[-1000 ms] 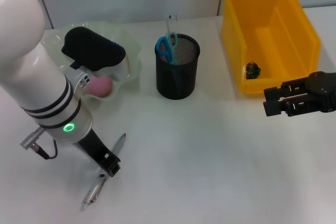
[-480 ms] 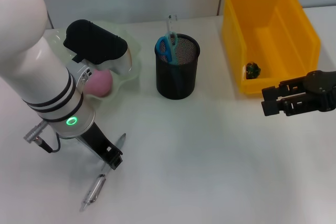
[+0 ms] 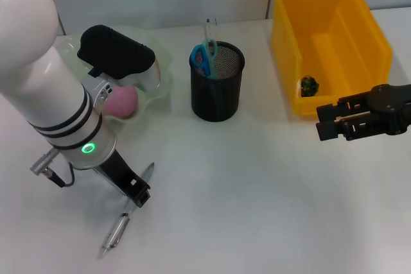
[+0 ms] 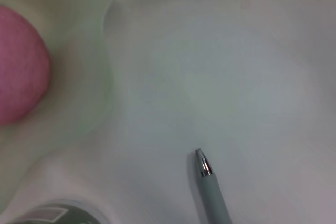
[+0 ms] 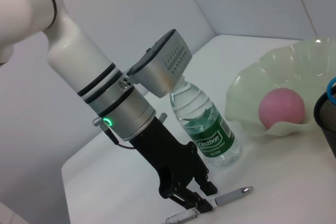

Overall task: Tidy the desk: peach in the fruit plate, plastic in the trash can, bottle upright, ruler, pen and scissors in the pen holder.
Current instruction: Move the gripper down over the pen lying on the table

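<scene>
A silver pen [image 3: 127,213] lies on the table at the front left, also seen as the pen [image 5: 233,196] and the pen [image 4: 211,188]. My left gripper [image 3: 135,195] is down over its middle, open, with a finger on each side, shown too as the left gripper [image 5: 193,199]. The pink peach [image 3: 122,100] rests in the pale green fruit plate [image 3: 162,68]. Blue-handled scissors [image 3: 205,54] and a clear ruler [image 3: 209,26] stand in the black mesh pen holder [image 3: 217,91]. The bottle [image 5: 206,127] stands upright behind my left arm. My right gripper [image 3: 326,122] hovers open, in front of the yellow trash can [image 3: 372,36].
A small dark piece of plastic [image 3: 309,85] lies inside the yellow trash can. My bulky left arm [image 3: 45,88] hides the table's left side in the head view. White table surface stretches between the pen holder and the front edge.
My left arm has shifted slightly over the pen, uncovering more of the peach. The right gripper has crept a little to the left. The pen has not moved.
</scene>
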{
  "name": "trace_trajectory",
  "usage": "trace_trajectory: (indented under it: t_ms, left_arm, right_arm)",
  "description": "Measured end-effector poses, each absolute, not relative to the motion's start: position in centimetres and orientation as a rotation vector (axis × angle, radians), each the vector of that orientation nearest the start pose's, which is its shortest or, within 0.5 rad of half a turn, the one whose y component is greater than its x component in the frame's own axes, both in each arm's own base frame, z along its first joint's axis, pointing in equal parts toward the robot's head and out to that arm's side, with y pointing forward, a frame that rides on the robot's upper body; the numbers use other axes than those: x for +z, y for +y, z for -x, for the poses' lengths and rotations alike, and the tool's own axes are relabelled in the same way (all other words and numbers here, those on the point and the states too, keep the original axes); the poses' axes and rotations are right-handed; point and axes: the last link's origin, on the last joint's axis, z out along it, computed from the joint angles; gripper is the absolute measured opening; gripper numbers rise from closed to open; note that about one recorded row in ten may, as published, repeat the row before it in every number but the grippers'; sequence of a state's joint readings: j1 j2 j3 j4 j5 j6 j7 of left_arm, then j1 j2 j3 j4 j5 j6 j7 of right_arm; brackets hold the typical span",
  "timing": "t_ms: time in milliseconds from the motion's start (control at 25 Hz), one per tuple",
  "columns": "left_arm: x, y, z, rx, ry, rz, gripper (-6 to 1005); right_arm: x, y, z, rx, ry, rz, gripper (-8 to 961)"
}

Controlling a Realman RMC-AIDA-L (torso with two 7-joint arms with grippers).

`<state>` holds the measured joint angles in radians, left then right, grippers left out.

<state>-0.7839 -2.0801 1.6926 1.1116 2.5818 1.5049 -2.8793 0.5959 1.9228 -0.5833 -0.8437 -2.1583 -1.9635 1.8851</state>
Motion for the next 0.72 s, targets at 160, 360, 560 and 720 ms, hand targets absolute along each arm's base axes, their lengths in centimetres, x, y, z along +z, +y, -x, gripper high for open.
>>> trace_trajectory:
  t_ms: [160,360,560,720]
  left_arm:
    - [-6.64,34.71,15.98,0.794,-1.03,2.55,310]
    - [-6.78,34.6,16.57,0.808,-1.054,2.542,307]
    - [-6.84,34.52,16.66,0.81,-1.055,2.543,305]
    - [-6.91,34.43,16.78,0.818,-1.055,2.543,303]
  right_arm:
    - [9.11,32.42,-24.65,0.578,1.034,2.904,631]
    - [8.99,32.43,-24.57,0.582,1.035,2.907,631]
    - [8.92,32.51,-24.46,0.584,1.032,2.908,631]
    - [8.91,32.58,-24.38,0.584,1.029,2.908,631]
